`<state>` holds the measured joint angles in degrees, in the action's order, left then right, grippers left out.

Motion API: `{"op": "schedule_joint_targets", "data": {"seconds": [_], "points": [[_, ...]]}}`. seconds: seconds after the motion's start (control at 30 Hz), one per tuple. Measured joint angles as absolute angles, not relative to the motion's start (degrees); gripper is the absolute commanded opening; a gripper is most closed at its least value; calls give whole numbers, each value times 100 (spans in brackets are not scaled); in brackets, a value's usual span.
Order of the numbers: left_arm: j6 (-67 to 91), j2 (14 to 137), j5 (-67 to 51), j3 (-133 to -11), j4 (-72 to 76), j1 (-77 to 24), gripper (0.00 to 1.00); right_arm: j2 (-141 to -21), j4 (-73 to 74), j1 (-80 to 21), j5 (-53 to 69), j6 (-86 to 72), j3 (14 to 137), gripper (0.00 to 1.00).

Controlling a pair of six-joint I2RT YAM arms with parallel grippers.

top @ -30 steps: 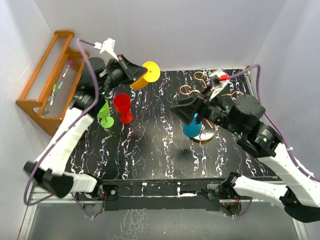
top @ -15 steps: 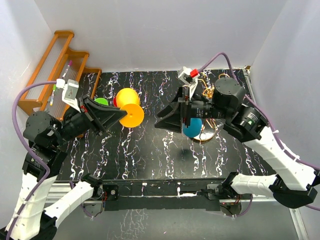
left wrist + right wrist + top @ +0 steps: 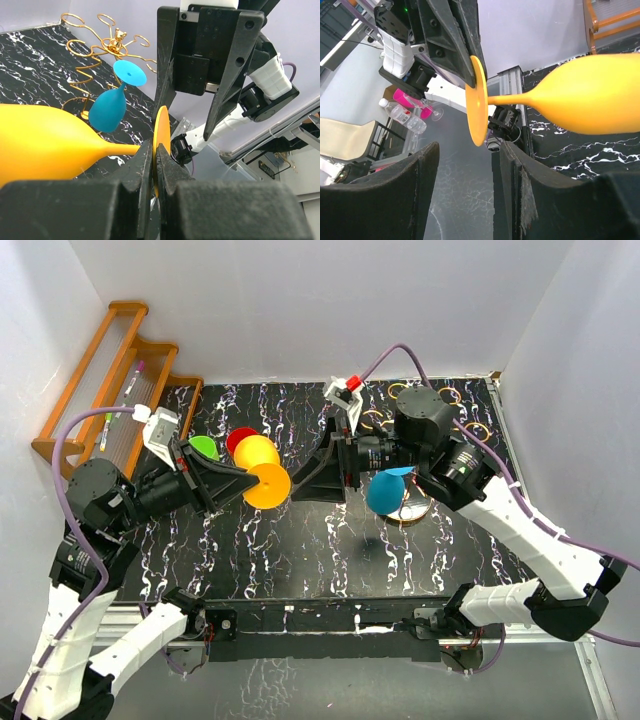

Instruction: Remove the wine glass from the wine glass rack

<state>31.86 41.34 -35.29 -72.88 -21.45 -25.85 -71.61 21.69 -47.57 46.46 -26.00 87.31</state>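
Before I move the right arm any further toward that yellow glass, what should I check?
1. Left gripper shut on the foot of the yellow glass: ok.
2. Right gripper open: ok.
3. Glass foot lined up with the right gripper's gap: ok.
4. Foot already between the right fingers: cannot tell.
5. Blue glass off the wine glass rack: not ok, it hangs there upside down.

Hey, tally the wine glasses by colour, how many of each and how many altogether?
Yellow wine glass: 1
Red wine glass: 1
Green wine glass: 1
Blue wine glass: 1
Total: 4
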Motion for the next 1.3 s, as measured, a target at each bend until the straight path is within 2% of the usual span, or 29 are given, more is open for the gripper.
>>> {"op": "schedule_joint_targets", "data": {"seconds": [0.5,0.6,0.7,0.73,0.9,0.97,1.13,1.3], "points": [[3221,4230,-3629,-7017,-1968,-2585,0,-7592,1959,-4932,4606,-2628,8731,45],[3262,4233,-3653,-7002,-1898,-2585,0,-7601,1951,-4958,4604,-2591,8731,34],[3304,4235,-3669,-6954,-1824,-2585,0,-7607,1946,-4995,4602,-2558,8731,10],[3328,4246,-3686,-6947,-1815,-2585,0,-7609,1951,-5013,4578,-2541,8731,8],[3358,4244,-3417,-6967,-1909,-2587,40,-7623,2097,-5063,4300,-2434,8731,8],[3426,4268,-2995,-7072,-2222,-2591,49,-7618,2257,-5107,4021,-2233,8731,8],[4121,4329,-1520,-7819,-3616,-2591,52,-7308,2646,-5212,2663,-1203,8366,8],[5063,3911,-1188,-7835,-4397,-2593,54,-6635,2287,-5544,1363,89,7312,8]]}}
